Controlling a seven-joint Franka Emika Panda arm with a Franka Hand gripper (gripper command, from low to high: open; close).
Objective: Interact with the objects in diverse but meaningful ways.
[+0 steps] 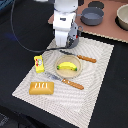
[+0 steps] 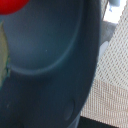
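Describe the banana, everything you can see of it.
The banana is a small yellow toy, curved, smooth and plastic-looking, with darker tips. It lies flat inside a shallow pale beige plate on the striped mat, between the two wooden-handled utensils. It touches only the plate. The gripper is visible at the lower end of the arm's white body in the exterior view, well apart from the banana. The wrist view does not show it.

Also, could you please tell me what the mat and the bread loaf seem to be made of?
The mat looks like woven cloth, matte, with fine stripes; the wrist view shows its weave. The bread loaf appears to be moulded plastic, smooth and golden-brown with pale slashes, though the blur leaves this uncertain.
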